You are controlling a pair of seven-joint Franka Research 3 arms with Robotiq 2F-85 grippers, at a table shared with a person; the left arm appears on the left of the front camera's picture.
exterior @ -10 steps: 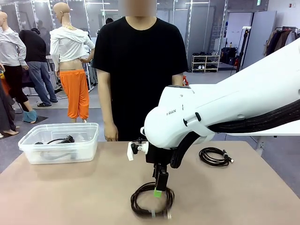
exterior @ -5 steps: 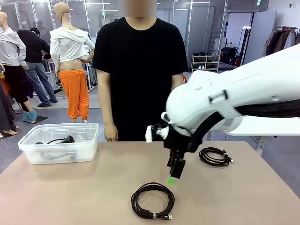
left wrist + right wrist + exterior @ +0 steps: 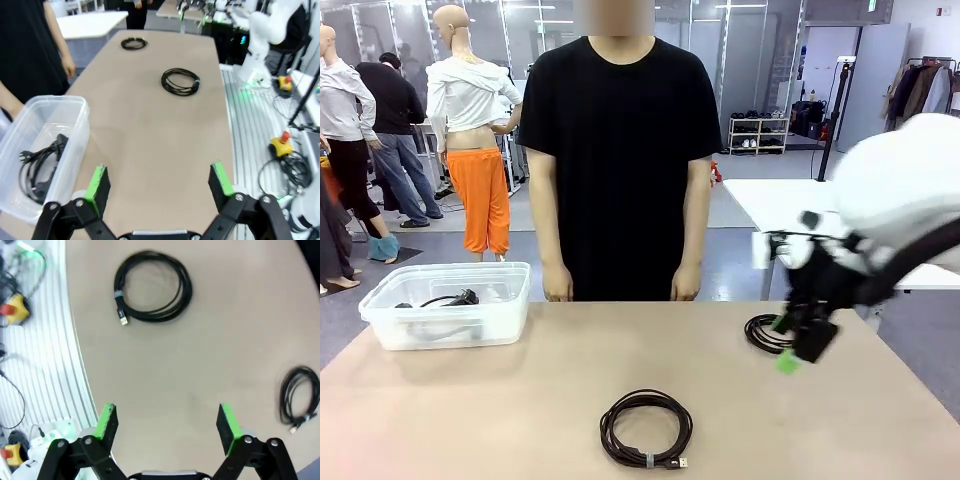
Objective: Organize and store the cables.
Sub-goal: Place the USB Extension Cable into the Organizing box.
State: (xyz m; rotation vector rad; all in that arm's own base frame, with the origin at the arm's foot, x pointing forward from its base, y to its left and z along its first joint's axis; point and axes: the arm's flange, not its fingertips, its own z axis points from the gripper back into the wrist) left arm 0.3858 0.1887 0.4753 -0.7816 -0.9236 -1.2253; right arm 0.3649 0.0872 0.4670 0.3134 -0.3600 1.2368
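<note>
Our right end effector (image 3: 784, 343) hangs spread above the counter (image 3: 520, 400) with nothing between its green pads. In the front view it is blurred and overlaps the small coil (image 3: 752, 335). The right wrist view sorts that out. There the small coil (image 3: 285, 397) lies flat off to one side of the fingers, apart from them. The large coil (image 3: 150, 317) lies farther ahead, showing a plug end and a pale band around its loops.

Our left end effector (image 3: 159, 180) is spread too and holds nothing, near the clear bin (image 3: 75, 145). The left wrist view looks down into that bin at a third cord (image 3: 42, 167). In the front view the third cord (image 3: 450, 298) is a dark shape behind the bin's wall.

From the clear bin (image 3: 450, 325), the large coil (image 3: 650, 396) lies to our right and nearer us. The small coil lies well apart from the bin, farther right.
</note>
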